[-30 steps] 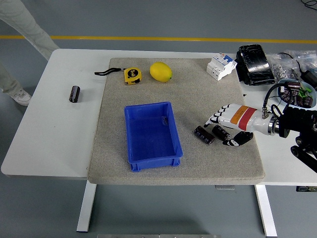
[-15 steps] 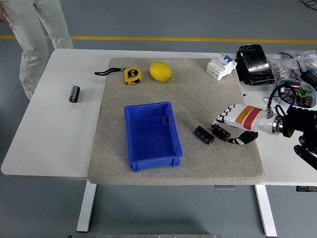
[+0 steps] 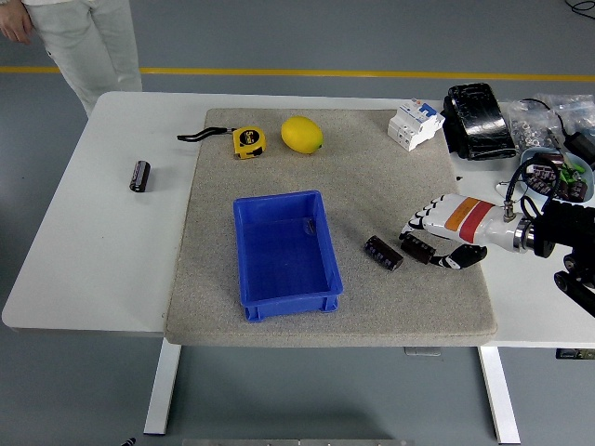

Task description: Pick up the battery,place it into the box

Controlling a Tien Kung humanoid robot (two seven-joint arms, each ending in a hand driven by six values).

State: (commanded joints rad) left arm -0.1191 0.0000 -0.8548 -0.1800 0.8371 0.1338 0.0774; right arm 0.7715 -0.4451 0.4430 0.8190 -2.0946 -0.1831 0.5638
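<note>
Battery (image 3: 417,249), cylindrical, seemingly touches right hand (image 3: 444,237).

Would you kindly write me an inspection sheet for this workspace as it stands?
Surface: white table with grey mat.
Job's things: empty blue box; one battery lying free, second battery at the right hand's fingers; third battery off the mat, left.
Clutter: tape measure, lemon, circuit breaker, black pack, parts bowl.
Hands: right hand curled beside a battery, grasp unclear; left nothing seen.
Cables: black cable at right wrist.
Surroundings: person standing far left.
</note>
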